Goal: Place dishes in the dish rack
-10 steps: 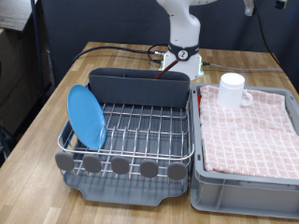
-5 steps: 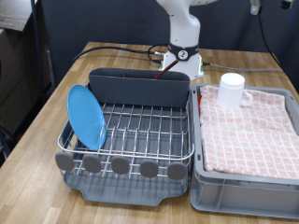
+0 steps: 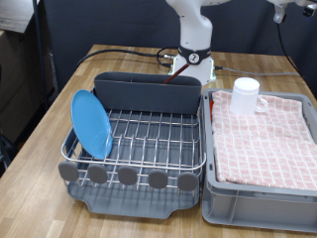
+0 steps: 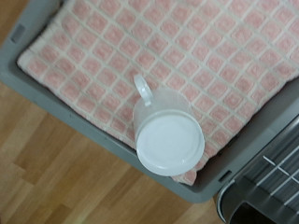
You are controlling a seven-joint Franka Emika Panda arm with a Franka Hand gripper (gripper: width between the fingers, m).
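Note:
The light-blue plate (image 3: 91, 124) stands on edge in the left side of the silver wire dish rack (image 3: 149, 134). A reddish-brown spoon handle (image 3: 183, 79) lies at the rim of the dark grey caddy (image 3: 147, 94). The white cup (image 3: 245, 96) stands upside down on the checked cloth (image 3: 263, 139) in the grey bin. The wrist view looks straight down on the cup (image 4: 166, 131) from well above. Only a bit of my gripper's hand (image 3: 289, 8) shows at the exterior view's top right, high over the bin. Its fingers are in view.
The grey plastic bin (image 3: 210, 188) stands against the rack's right side on the wooden table (image 3: 50, 119). The arm's base (image 3: 195, 50) and cables are behind the caddy. The grey drip tray (image 3: 139, 203) juts out under the rack. A rack corner (image 4: 271, 177) shows in the wrist view.
The hand at the exterior view's top edge has moved to the right. Plate, cup, cloth and rack have not moved.

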